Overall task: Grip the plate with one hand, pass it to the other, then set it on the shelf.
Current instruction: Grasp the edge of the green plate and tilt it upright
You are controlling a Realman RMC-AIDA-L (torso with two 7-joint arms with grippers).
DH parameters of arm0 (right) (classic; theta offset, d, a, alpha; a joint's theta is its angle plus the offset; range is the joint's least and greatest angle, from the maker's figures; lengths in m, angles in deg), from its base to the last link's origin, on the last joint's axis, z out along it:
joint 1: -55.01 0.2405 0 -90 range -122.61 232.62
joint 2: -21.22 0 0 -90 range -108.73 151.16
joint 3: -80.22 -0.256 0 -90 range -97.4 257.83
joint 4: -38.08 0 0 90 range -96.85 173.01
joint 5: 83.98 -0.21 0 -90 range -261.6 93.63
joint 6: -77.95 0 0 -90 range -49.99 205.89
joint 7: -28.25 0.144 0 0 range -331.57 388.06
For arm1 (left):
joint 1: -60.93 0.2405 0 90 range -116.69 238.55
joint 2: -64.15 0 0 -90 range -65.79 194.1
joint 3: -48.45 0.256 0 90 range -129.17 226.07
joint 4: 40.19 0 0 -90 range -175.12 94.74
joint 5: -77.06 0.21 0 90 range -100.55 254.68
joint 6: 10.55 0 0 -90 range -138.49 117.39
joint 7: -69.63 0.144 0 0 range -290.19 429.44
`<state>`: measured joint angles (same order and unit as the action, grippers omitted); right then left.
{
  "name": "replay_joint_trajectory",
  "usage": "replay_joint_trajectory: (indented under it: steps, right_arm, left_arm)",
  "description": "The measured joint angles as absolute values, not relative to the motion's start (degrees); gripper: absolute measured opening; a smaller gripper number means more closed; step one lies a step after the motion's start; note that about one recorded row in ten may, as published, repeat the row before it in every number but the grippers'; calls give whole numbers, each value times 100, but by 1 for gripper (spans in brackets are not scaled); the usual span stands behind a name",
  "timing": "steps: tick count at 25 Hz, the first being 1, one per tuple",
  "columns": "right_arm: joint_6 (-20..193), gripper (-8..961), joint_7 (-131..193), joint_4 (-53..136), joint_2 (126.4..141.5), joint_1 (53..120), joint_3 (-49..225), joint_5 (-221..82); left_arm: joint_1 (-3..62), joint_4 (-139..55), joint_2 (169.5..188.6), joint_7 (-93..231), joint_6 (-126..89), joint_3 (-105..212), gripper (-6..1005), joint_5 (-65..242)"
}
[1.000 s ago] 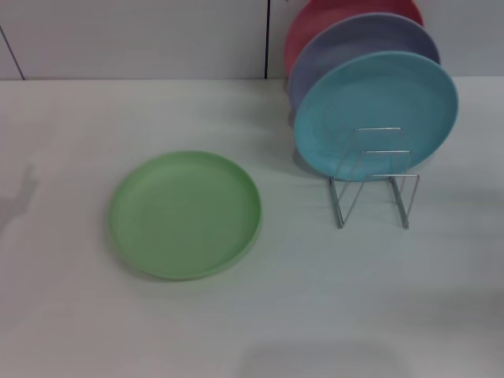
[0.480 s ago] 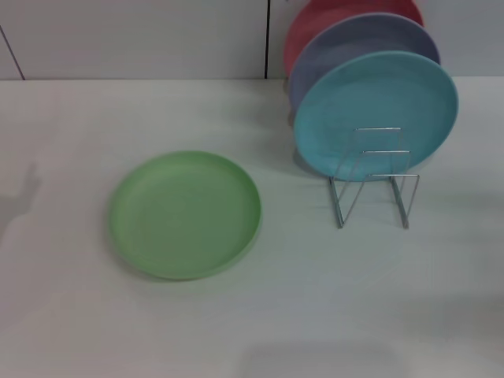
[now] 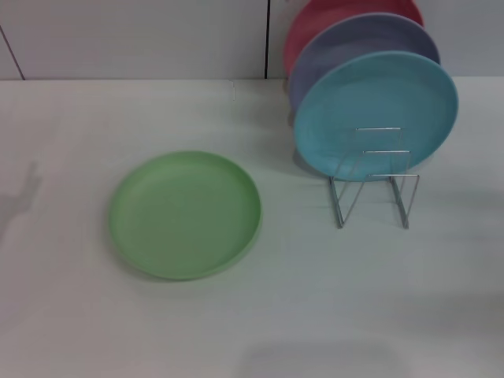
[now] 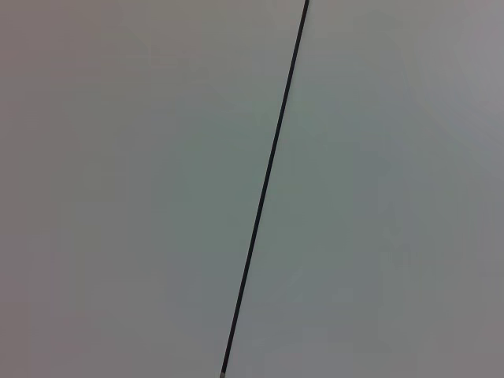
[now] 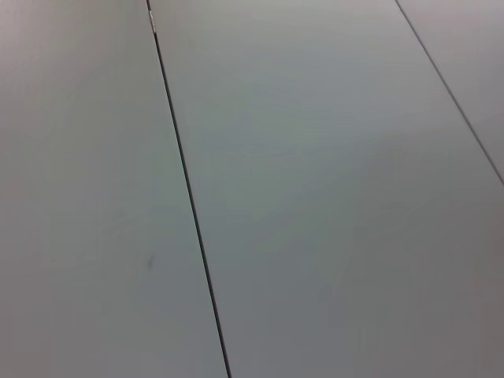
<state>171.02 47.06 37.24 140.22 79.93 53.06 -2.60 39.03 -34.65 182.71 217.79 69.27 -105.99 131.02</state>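
The light green plate (image 3: 185,214) lies flat on the white table (image 3: 79,315), left of centre in the head view. The silver wire shelf (image 3: 375,189) stands to its right, with free slots at its front. Neither gripper shows in any view. Both wrist views show only a plain grey panelled surface with dark seams, and no fingers or task objects.
On the shelf stand a turquoise-blue plate (image 3: 376,112), a lavender plate (image 3: 346,43) behind it and a red plate (image 3: 315,20) at the back. A grey wall (image 3: 134,35) runs behind the table. A faint shadow (image 3: 20,201) lies at the table's left edge.
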Motion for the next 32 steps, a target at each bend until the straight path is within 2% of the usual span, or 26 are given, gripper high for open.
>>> replay_joint_trajectory:
  steps: [32]
  right_arm:
    - [17064,702,4714,3658,14031,7987,5352,-250]
  left_arm:
    - [3811,-3120,18248,21090,6668,-10419,781,13159]
